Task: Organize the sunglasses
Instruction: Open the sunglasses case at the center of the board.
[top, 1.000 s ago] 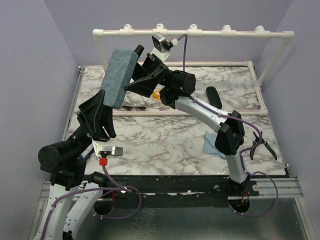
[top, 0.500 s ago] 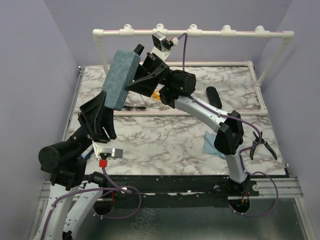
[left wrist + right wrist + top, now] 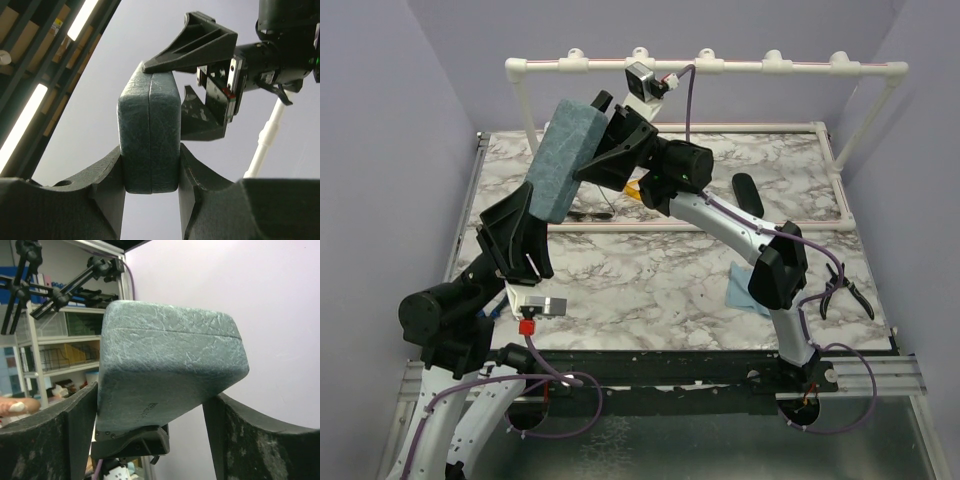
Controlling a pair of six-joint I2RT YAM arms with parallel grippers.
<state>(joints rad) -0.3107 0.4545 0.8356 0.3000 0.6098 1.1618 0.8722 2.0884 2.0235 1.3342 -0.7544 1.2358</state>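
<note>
The grey-blue case (image 3: 560, 160) is held up in the air, closed and standing on end, with my left gripper (image 3: 538, 208) shut on its lower end (image 3: 149, 125). My right gripper (image 3: 605, 125) straddles the case's upper end (image 3: 170, 350). It is open: one finger touches the case, and a gap shows beside the other. The dark wire sunglasses (image 3: 588, 213) lie on the table below the case. Just right of them the yellow-orange sunglasses (image 3: 635, 190) peek out from under the right arm.
A black oval case (image 3: 748, 193) lies at the right rear of the marble table (image 3: 650, 280). A blue cloth (image 3: 742, 288) and black pliers (image 3: 842, 290) sit at the right. A white pipe frame (image 3: 705, 66) spans the back.
The case's top has tipped a little to the right. The right gripper's jaws have narrowed around its upper end. The left grip is unchanged.
</note>
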